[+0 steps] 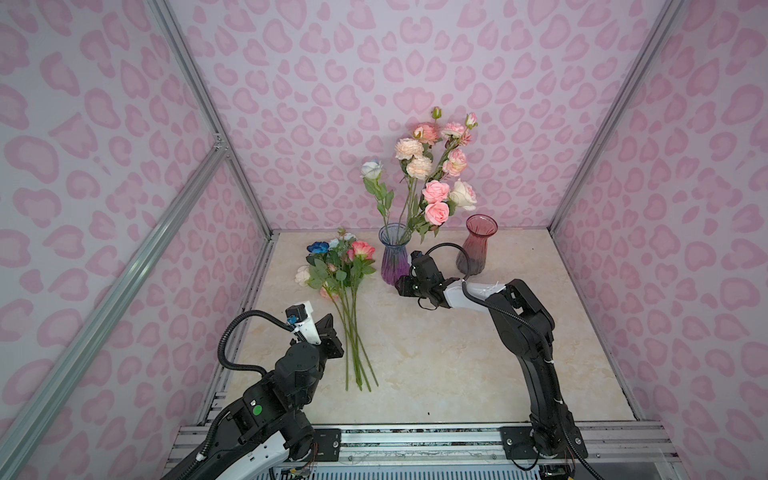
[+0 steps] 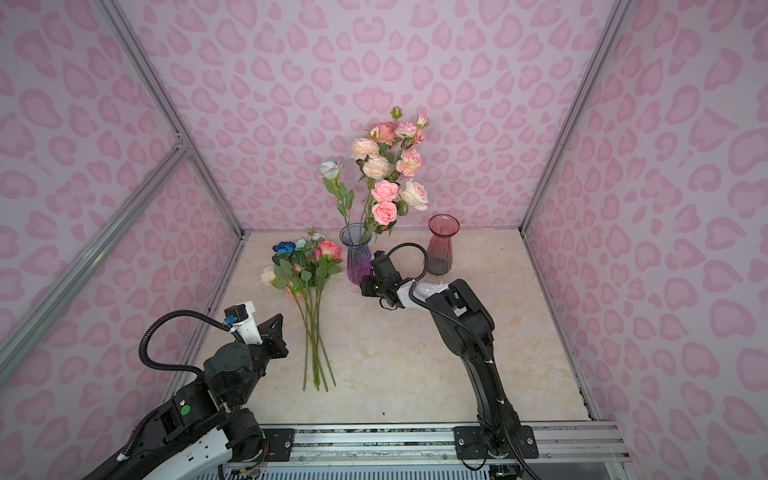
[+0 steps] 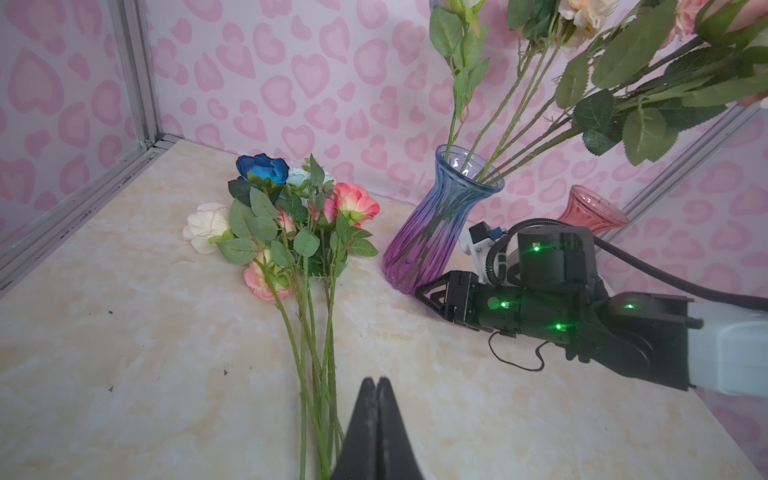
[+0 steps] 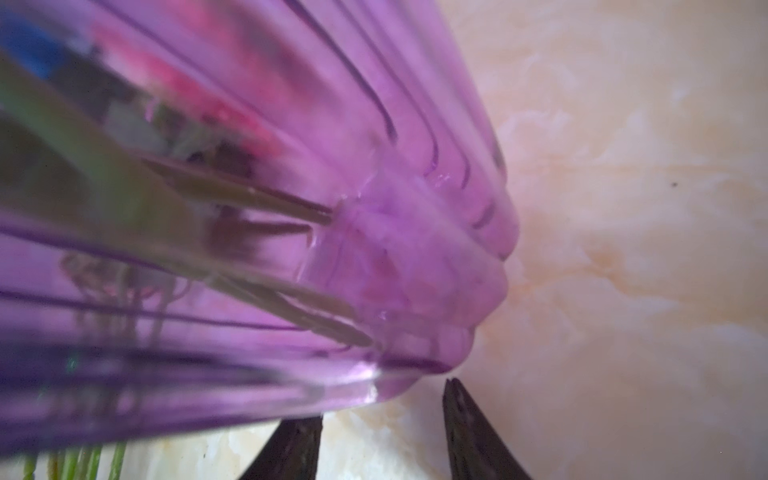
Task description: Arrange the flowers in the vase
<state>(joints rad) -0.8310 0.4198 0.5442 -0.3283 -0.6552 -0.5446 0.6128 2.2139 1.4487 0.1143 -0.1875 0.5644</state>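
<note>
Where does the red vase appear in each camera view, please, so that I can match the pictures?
Top view: red vase at the back, right of centre, near the rear wall.
Top view: same spot, slightly nearer the middle.
Left wrist view: only its rim and neck show, above the right arm.
Right wrist view: not in it.
Shared landmark: the purple-blue vase beside it.

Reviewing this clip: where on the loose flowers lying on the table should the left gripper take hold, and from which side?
Take the loose flowers by their bare lower stems, below the leaves. They lie flat on the table with stem ends toward the robot, so probably come straight down, jaws opened across one stem. The left gripper is shut beside them.
</note>
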